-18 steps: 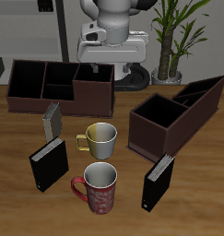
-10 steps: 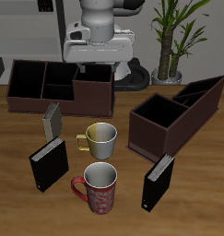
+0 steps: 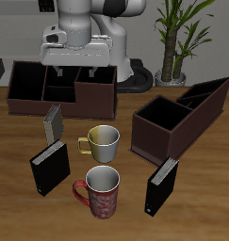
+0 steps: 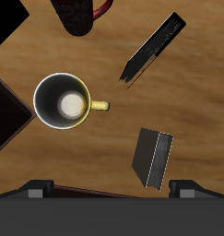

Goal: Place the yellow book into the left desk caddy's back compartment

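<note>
We see the left caddy, long, low, dark brown, its compartments showing only black interior. The other caddy sits to the right, nearer the front, also looking unfilled. The gripper hangs above the left caddy, fingers apart, holding nothing. The book stands upright on the table just in front of that caddy, well apart from the other caddy. Between them stand a yellow mug and a red mug. Two black books stand nearer the front edge. A plant is behind.
</note>
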Tool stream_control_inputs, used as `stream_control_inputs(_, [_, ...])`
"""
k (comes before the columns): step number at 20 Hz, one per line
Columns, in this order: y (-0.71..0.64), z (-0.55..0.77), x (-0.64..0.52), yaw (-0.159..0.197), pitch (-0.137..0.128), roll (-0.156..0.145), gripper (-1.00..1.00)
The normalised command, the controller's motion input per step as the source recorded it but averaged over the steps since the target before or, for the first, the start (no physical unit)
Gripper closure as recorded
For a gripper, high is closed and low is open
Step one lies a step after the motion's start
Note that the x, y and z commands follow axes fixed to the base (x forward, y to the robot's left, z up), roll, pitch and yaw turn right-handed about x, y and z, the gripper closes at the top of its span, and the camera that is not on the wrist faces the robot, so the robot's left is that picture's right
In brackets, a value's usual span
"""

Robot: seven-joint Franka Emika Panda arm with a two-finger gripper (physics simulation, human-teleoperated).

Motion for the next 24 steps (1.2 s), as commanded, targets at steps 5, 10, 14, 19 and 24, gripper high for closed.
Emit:
stream_control_inputs(5, [-0.42, -0.06, -0.10, 0.010, -0.032, -0.019, -1.00])
stream_control_inputs(10, [-0.40, -0.20, -0.05, 0.009, -0.022, -0.024, -1.00])
stream_control_inputs(14, [-0.26, -0.26, -0.02, -0.015, -0.056, -0.006, -1.00])
stream_control_inputs(19, [-0.15, -0.26, -0.04, -0.031, -0.052, 0.000, -1.00])
stream_control_inputs(24, [-0.11, -0.15, 0.04, -0.038, -0.031, 0.001, -1.00])
